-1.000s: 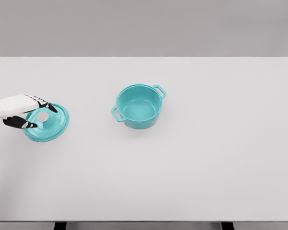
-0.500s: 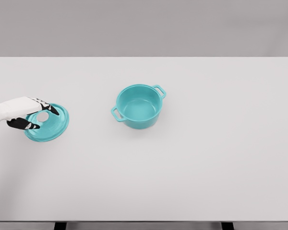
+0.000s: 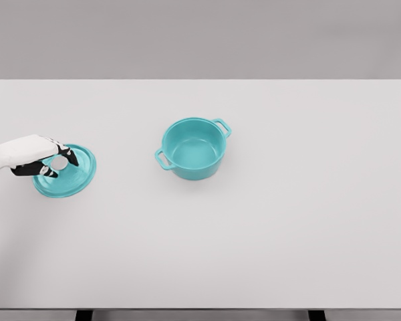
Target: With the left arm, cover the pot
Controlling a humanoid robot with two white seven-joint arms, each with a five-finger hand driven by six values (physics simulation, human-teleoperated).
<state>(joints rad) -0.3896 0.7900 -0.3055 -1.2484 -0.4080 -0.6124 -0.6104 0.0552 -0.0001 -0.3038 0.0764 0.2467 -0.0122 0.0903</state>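
A: What has changed?

B: The left hand (image 3: 43,162) has been closed around the knob (image 3: 59,162) of the lid (image 3: 65,172), where its fingers were apart before.

A: And the pot (image 3: 193,148)?

B: It is left open, well apart. The lid can be lifted next.

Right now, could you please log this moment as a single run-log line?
phase: grasping lid | left hand: closing on knob of lid | lid: on table | pot: uncovered, right of lid | right hand: not in view
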